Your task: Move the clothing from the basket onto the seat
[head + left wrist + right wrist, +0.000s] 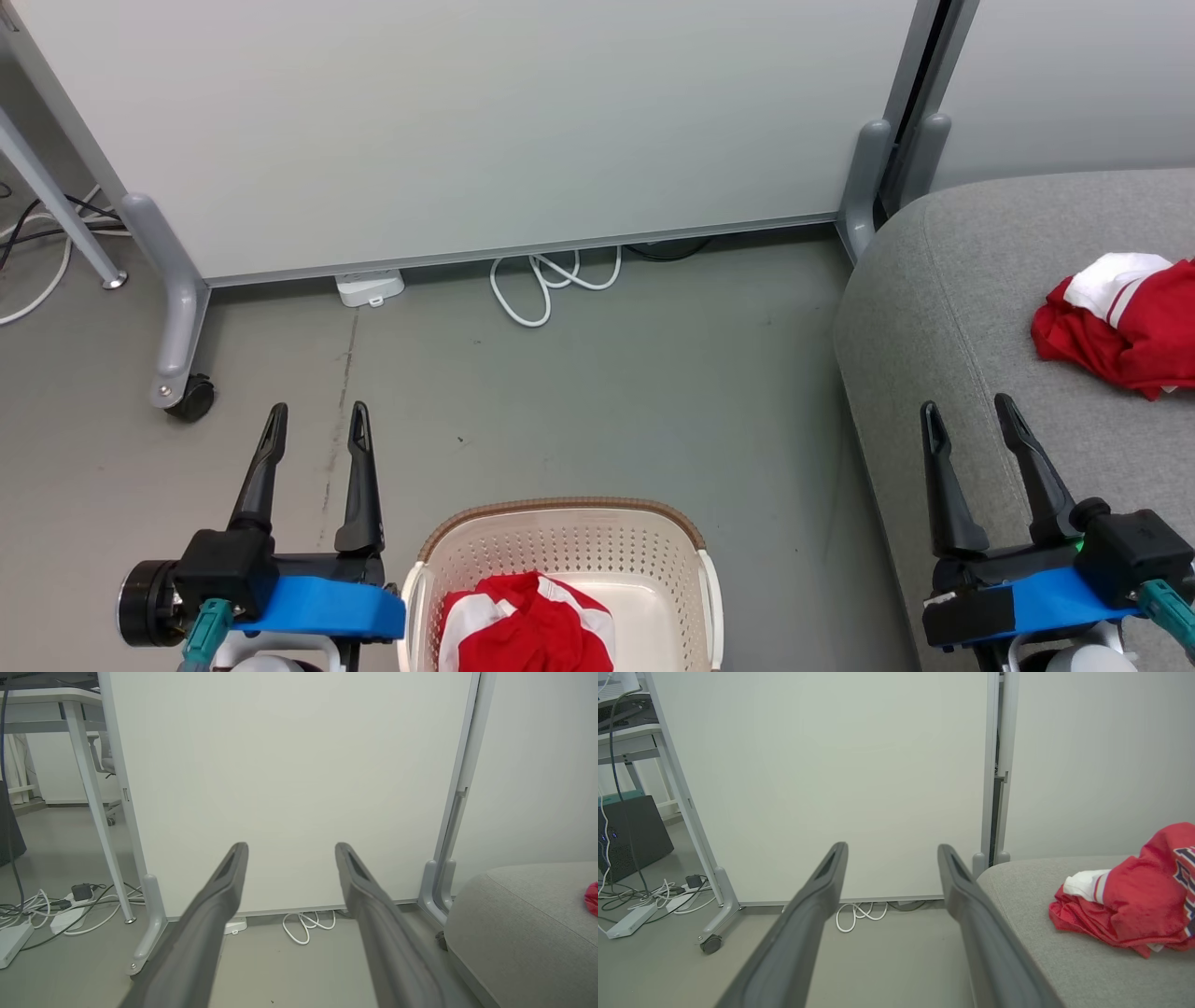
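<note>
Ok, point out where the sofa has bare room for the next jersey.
Bare cushion runs from the sofa's rounded floor-side edge to the red jersey lying on it, just ahead of the open right gripper. Crowded at that jersey.

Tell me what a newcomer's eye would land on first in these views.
The red clothing stands out: a crumpled red jersey lies on the grey sofa at the right, and a red jersey heap sits in the cream basket at bottom centre. To either side of the basket, the left pincer and right pincer point up the head view, both open and empty.
</note>
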Tool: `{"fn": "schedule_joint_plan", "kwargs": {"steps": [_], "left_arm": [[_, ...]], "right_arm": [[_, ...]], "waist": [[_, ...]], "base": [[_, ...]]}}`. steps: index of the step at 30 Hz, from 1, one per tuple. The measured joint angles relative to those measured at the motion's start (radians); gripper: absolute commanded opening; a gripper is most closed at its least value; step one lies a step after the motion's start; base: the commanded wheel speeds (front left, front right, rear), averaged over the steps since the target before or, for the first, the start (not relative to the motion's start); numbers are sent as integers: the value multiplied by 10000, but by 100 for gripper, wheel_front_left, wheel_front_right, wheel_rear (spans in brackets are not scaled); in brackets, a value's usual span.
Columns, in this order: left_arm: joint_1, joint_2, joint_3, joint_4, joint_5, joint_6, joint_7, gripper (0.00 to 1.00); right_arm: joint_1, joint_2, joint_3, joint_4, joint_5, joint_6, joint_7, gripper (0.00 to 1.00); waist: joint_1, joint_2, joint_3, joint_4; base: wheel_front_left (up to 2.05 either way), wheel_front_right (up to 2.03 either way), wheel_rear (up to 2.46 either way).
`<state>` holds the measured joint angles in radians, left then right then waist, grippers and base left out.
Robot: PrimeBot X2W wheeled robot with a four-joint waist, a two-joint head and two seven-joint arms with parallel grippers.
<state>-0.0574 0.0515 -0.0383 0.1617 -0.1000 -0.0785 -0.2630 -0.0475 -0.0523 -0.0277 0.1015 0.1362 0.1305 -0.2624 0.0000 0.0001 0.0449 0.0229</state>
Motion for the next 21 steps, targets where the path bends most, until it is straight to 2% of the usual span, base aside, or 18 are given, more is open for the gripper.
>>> {"fn": "schedule_joint_plan", "kwargs": {"steps": [11,21], "left_arm": [[29,-2,-151,102,-77,-2,2,100],[-1104,40,-1555,1618,362,-430,0,100]], "right_arm": [[58,2,35,-6,63,0,0,100],[-221,6,132,-79,58,0,0,100]], "waist": [[0,0,49,50],[0,0,456,61]], "base": [[0,0,0],[0,0,0]]}}
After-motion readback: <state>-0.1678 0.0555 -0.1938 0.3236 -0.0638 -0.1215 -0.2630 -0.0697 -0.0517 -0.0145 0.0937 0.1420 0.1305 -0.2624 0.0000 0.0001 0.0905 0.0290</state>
